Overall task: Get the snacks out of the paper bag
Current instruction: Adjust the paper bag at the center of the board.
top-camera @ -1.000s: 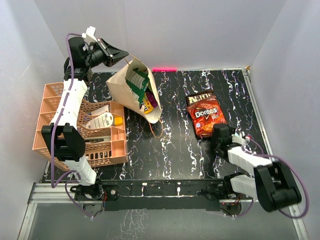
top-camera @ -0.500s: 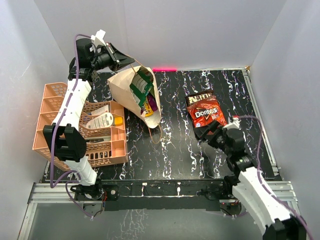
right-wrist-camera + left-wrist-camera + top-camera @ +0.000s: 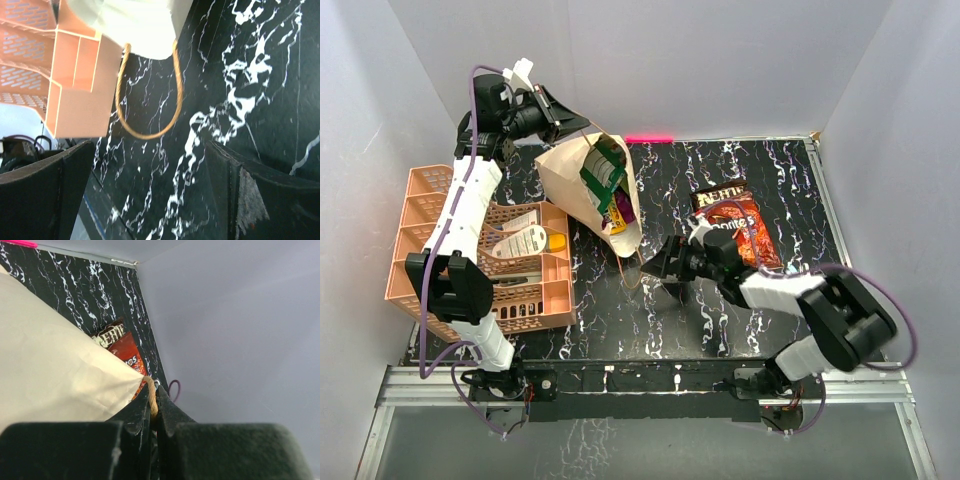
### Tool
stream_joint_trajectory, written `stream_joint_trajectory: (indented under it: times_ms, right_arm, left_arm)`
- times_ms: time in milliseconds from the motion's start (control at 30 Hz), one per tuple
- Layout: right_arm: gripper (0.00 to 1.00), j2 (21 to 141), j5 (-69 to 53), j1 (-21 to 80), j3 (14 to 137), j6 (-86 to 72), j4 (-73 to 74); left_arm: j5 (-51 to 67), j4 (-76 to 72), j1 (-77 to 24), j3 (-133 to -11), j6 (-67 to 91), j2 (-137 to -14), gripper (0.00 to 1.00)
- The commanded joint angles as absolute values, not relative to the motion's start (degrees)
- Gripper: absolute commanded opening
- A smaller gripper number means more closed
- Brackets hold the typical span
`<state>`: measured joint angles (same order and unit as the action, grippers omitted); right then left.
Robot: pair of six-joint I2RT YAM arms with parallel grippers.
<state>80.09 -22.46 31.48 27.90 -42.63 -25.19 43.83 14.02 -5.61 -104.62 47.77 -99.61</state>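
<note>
The paper bag (image 3: 570,180) lies tilted at the back left, its mouth toward the front right. A green packet (image 3: 601,168) and yellow and purple packets (image 3: 617,210) show in its mouth. My left gripper (image 3: 563,117) is above the bag, shut on its upper rope handle (image 3: 151,399). A red Doritos packet (image 3: 745,232) and a dark brown packet (image 3: 718,194) lie on the table to the right. My right gripper (image 3: 665,263) is open and empty, low over the table beside the bag's lower handle loop (image 3: 149,100). The bag (image 3: 135,22) is ahead of the right gripper (image 3: 150,155).
An orange mesh basket (image 3: 420,235) with white tubes stands at the left, touching the bag; its corner shows in the right wrist view (image 3: 75,80). White walls close in the black marbled table (image 3: 650,320) on three sides.
My right arm has swung left from beside the Doritos packet to the bag's mouth. My left gripper shifted slightly with the handle, then held still.
</note>
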Motion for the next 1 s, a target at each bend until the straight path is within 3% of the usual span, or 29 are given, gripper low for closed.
stream_joint_trajectory:
  times_ms: [0, 200, 233, 333, 433, 467, 567, 700, 833, 967]
  right_arm:
    - [0.91, 91.2, -22.5, 33.5, 33.3, -45.8, -41.7]
    - [0.74, 103.4, -24.2, 34.3, 38.5, -48.0, -45.1]
    - [0.67, 104.7, -25.3, 34.4, 39.2, -48.8, -46.0]
    - [0.33, 105.9, -29.7, 34.5, 40.3, -53.2, -47.6]
    - [0.11, 98.7, -29.0, 34.6, 38.2, -55.6, -46.5]
    - [0.08, 95.0, -27.8, 34.6, 37.9, -55.3, -44.0]
    - [0.07, 85.1, -25.3, 34.8, 39.5, -51.7, -33.0]
    - [0.07, 80.5, -26.2, 34.8, 44.6, -49.6, -20.0]
    - [0.07, 78.3, -26.4, 34.7, 45.4, -50.5, -17.5]
    - [0.07, 76.0, -25.2, 34.9, 44.7, -50.8, -14.7]
  left_arm:
    - [44.1, 15.3, -5.2, -108.6, 46.8, -98.9, 0.00]
    - [44.5, 16.9, -5.3, -109.4, 45.1, -98.9, 0.00]
    - [44.3, 17.3, -5.2, -109.4, 44.6, -98.8, 0.00]
    - [44.1, 18.8, -5.3, -109.9, 42.7, -98.9, 0.00]
    - [43.2, 20.9, -5.2, -110.5, 39.5, -98.4, 0.00]
    - [42.5, 22.3, -5.2, -111.1, 37.9, -98.2, 0.00]
    - [37.6, 27.1, -5.2, -112.7, 32.5, -97.1, 0.00]
    - [32.2, 28.2, -5.2, -111.0, 29.4, -93.7, 0.04]
    - [31.7, 25.8, -5.2, -108.1, 30.8, -90.9, 0.05]
    - [33.4, 24.2, -5.2, -107.6, 33.3, -90.3, 0.00]
